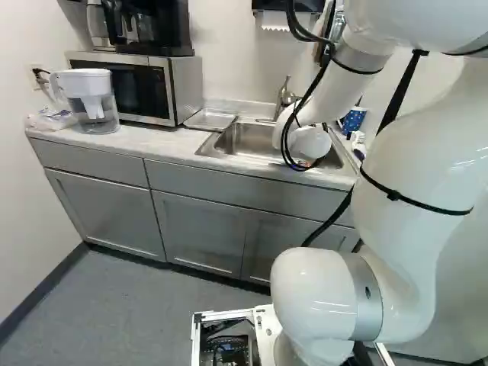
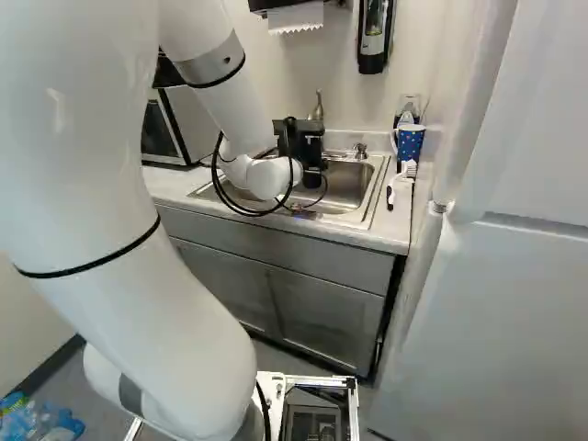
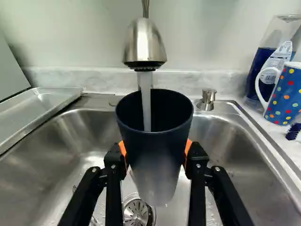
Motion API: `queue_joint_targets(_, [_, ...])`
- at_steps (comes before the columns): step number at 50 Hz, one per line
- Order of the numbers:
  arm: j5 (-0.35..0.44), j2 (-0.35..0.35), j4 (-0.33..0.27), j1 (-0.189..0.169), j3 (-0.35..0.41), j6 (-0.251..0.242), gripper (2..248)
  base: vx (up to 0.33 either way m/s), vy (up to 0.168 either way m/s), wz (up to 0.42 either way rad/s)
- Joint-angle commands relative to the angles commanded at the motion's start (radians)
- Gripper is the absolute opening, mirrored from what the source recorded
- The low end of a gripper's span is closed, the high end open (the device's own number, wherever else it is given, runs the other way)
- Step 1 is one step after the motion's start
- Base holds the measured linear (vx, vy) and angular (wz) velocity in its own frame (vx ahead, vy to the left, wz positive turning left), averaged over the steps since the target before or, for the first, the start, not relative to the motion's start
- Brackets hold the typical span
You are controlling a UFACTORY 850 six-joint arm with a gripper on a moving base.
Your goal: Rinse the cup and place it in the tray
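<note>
Cup [image 3: 153,172] squeezed in my gripper [image 3: 155,149], mouth under running water [image 3: 146,103]; filling adds weight, so wet sides could slip, dropping it into sink [image 3: 230,146].

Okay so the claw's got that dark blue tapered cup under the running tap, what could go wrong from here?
Water from the silver metal faucet pours straight into the upright cup, so it may fill, get heavier and slip in the black claw with orange pads.

The spout hangs just above the rim; lifting straight up could knock it.

Unless emptied first, it might spill on the way to the shallow silver tray.
</note>
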Motion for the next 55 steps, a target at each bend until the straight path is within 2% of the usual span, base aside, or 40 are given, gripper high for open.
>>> queue_joint_targets(55, [0.0,0.0,0.0,0.0,0.0,0.0,125,0.0,0.0,0.0])
